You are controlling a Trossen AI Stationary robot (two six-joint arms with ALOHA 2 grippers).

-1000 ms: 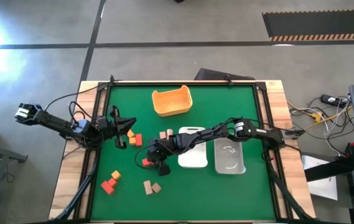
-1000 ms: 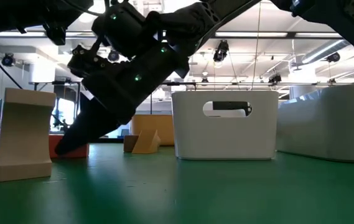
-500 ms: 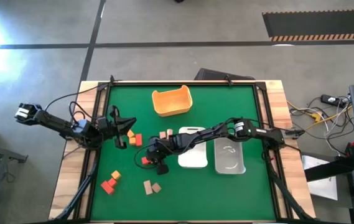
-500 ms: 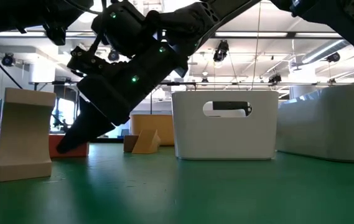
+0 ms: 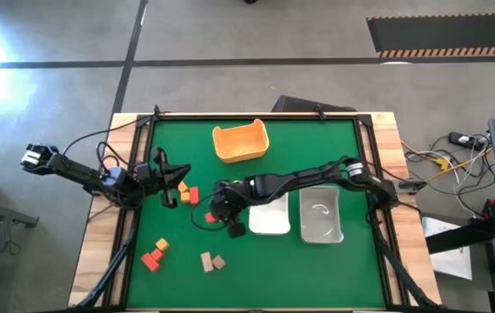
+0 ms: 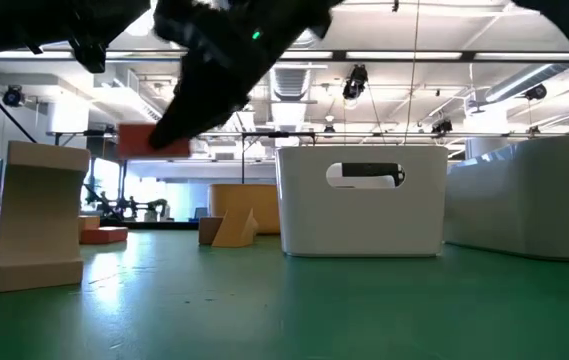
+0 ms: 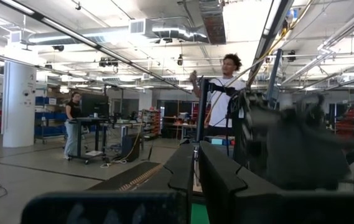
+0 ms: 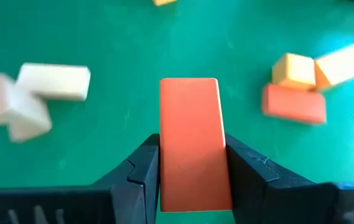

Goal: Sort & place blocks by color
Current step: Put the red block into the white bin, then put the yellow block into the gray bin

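Right wrist: smooth red bar (image 8: pixel 191 140), apparently wooden.

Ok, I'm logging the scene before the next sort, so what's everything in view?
red block: one, red, held above the mat by the right gripper
loose blocks: several, red, orange, tan, scattered over the mat's left half
tub: one, yellow-orange, far centre
white tray: one, white, mid-table
clear tray: one, clear, beside the white tray
mat: one, green
people: two, background room
right gripper: fingers clamping the red block
left gripper: waiting, left edge
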